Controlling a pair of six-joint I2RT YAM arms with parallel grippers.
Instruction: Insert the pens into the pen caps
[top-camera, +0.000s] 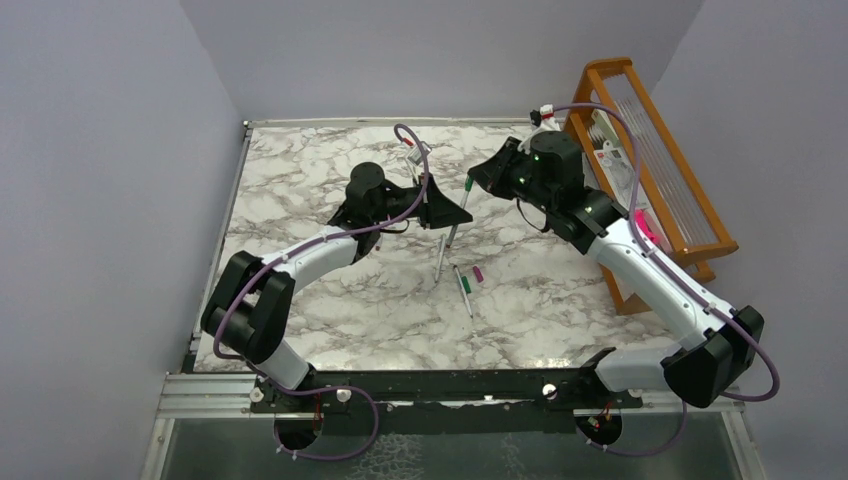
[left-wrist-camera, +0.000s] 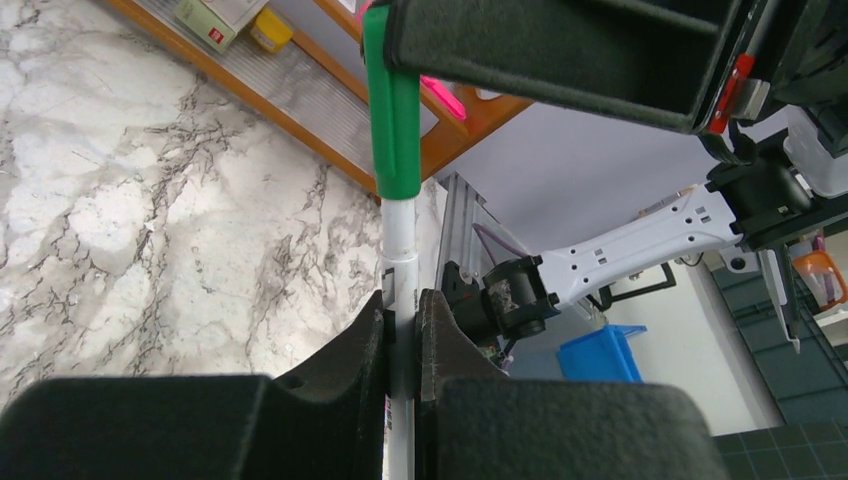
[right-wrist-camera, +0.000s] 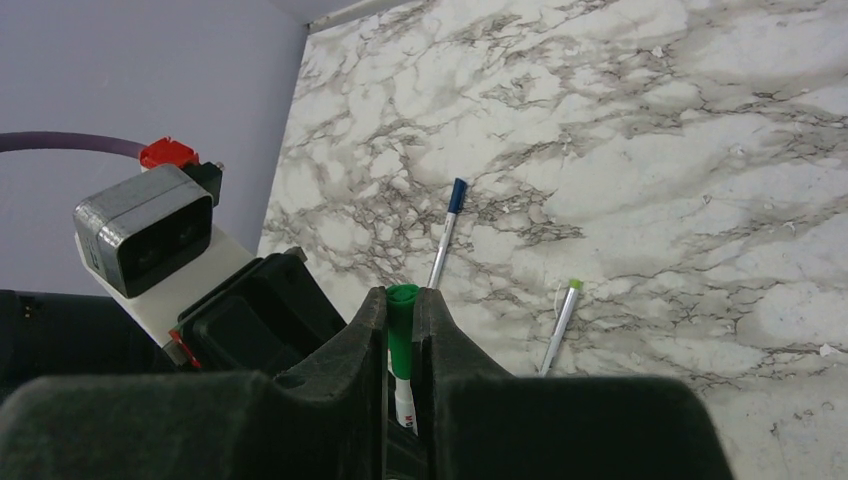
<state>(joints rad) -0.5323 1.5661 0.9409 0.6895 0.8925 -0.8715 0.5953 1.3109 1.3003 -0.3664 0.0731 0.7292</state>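
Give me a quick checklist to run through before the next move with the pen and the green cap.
1. Left gripper shut on the pen: ok.
2. Right gripper shut on the green cap: ok.
3. Pen in line with the cap: ok. In the left wrist view the barrel runs straight up to the cap's mouth.
4. Cap fully seated on the pen: cannot tell.
5. Other pens out of the way: ok. The blue-capped pen and the green-tipped pen lie on the table, apart from both grippers.
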